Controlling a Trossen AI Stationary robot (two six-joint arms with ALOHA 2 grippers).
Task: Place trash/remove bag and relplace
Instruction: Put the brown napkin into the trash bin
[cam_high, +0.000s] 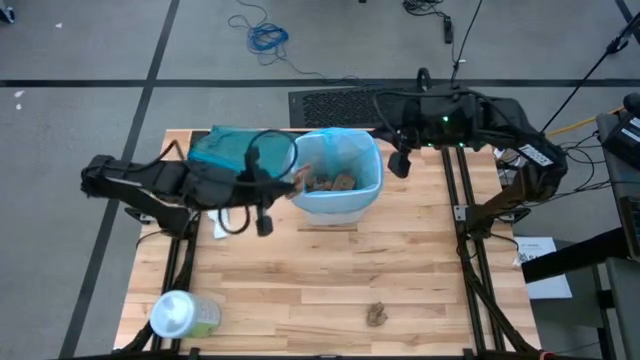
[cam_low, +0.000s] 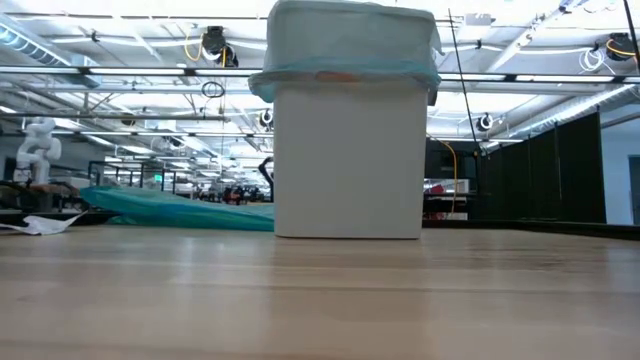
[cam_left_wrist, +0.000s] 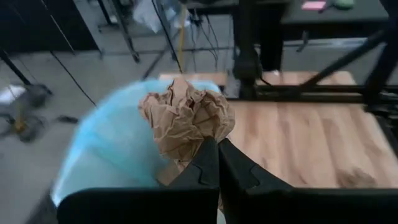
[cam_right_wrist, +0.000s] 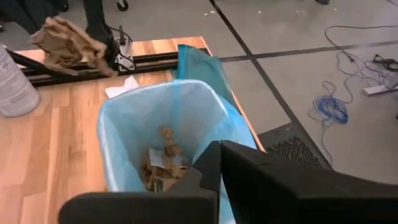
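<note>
A white bin (cam_high: 345, 205) lined with the pale-blue bag (cam_right_wrist: 130, 109) stands at the table's far middle, with brown paper wads (cam_right_wrist: 160, 165) at its bottom. My left gripper (cam_high: 296, 180), at the bin's left rim, is shut on a crumpled brown paper wad (cam_left_wrist: 186, 115). My right gripper (cam_high: 400, 162) hovers shut just off the bin's right rim and touches nothing I can see. Another brown wad (cam_high: 377, 314) lies on the table near its near edge. A white scrap (cam_high: 220, 226) lies left of the bin. My left gripper pinches the brown paper wad by its lower edge (cam_left_wrist: 200, 146) between the two fingers (cam_left_wrist: 239, 174). It comes about level from the table's left. The wad is lifted clear and stands out beyond the fingertips, at the bag's left rim (cam_left_wrist: 106, 140).
A darker teal bag (cam_high: 225, 148) lies flat on the table left of the bin, toward the far edge. A pale-green container with a white lid (cam_high: 180, 315) stands at the near left corner. Bare wood spreads over the near middle and right (cam_high: 420, 270).
</note>
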